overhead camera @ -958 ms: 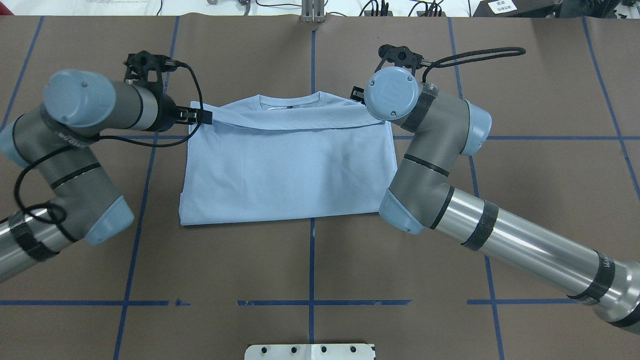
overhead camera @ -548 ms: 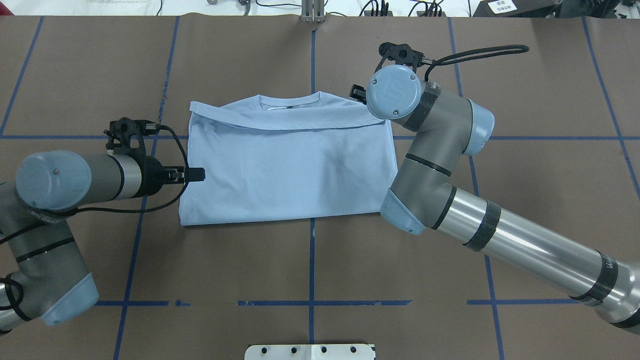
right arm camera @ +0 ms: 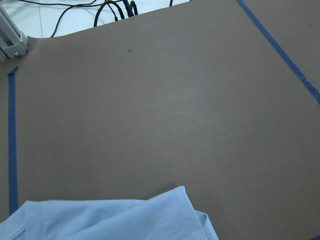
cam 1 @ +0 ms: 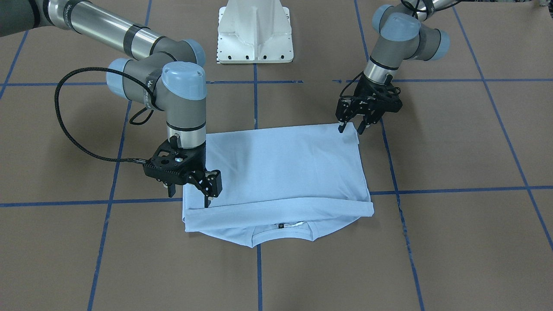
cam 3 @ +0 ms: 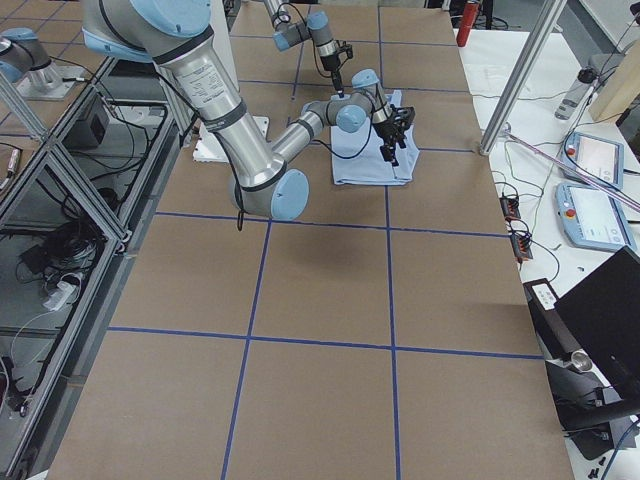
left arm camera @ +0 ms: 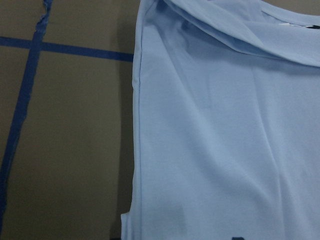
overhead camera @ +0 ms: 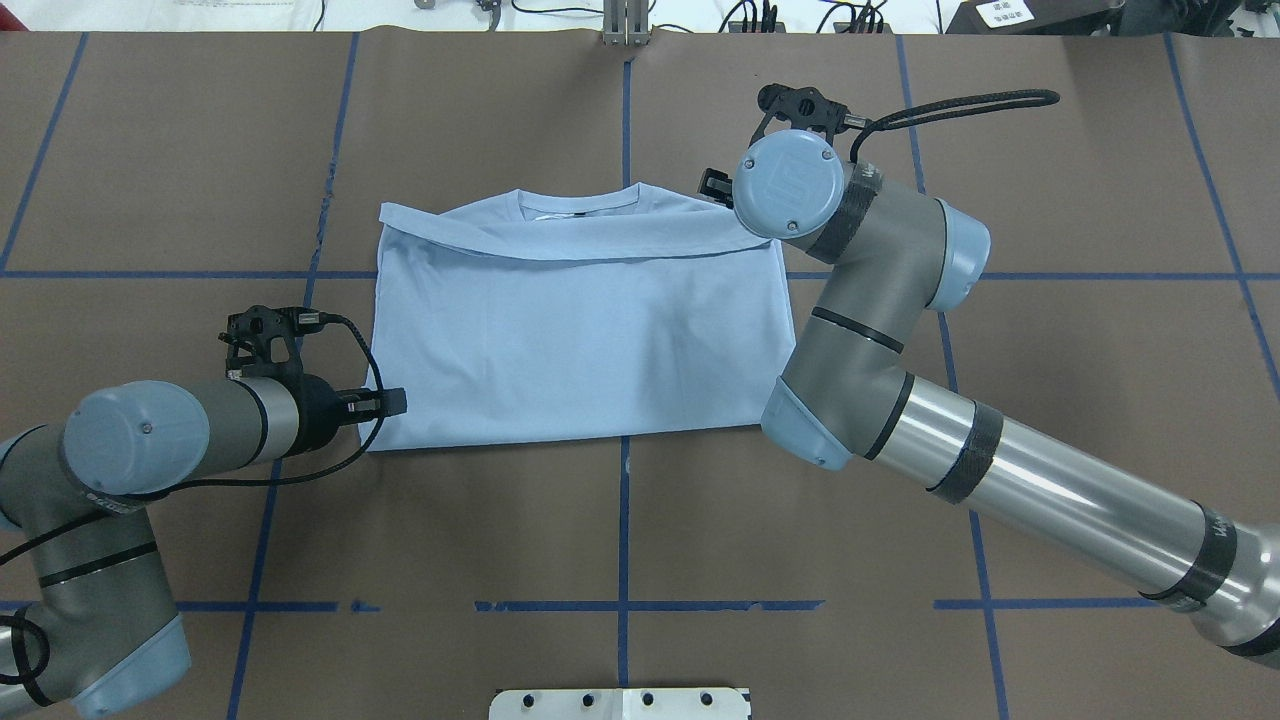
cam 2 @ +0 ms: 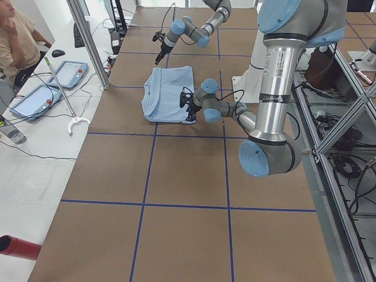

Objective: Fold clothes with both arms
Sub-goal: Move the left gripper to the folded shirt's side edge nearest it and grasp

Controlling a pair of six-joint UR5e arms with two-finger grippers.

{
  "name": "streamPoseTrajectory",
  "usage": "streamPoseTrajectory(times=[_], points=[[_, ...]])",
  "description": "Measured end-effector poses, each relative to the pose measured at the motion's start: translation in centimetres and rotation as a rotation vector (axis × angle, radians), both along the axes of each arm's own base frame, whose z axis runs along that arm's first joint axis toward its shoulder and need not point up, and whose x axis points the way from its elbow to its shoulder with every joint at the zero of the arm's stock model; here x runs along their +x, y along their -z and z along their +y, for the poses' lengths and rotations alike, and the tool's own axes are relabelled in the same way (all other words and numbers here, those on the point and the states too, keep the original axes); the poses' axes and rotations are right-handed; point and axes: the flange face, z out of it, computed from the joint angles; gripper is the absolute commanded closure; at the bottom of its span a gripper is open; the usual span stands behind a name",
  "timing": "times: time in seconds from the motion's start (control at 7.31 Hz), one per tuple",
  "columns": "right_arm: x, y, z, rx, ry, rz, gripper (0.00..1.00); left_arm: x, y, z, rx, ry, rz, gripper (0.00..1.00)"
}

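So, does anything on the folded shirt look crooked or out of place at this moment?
Yes, slightly. On the T-shirt the folded-over top layer lies askew: its far edge slants, its corner on the robot's left pokes out past the shoulder, and the collar shows uncovered beyond it. Nothing looks torn or damaged.
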Motion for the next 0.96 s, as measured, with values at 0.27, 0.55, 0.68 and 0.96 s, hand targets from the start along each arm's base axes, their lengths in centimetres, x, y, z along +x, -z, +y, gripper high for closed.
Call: streamPoseTrajectory(times=[0.27, 0.55, 0.68, 0.96], points=[[0.0, 0.0, 0.0, 0.000, 0.000, 0.001, 0.00, 0.4, -0.4, 0.4, -0.005, -0.005, -0.007, 0.40], [0.0, -0.1, 0.0, 0.000, 0.001, 0.002, 0.00, 0.7, -0.7, 0.9, -0.009, -0.016, -0.012, 0.50], [0.0, -0.2, 0.0, -0.001, 0.001, 0.003, 0.00, 0.9, -0.8, 1.1, -0.010, -0.021, -0.013, 0.64], [0.0, -0.4, 0.0, -0.003, 0.001, 0.005, 0.00, 1.4, -0.9, 1.8, -0.020, -0.026, -0.009, 1.00]])
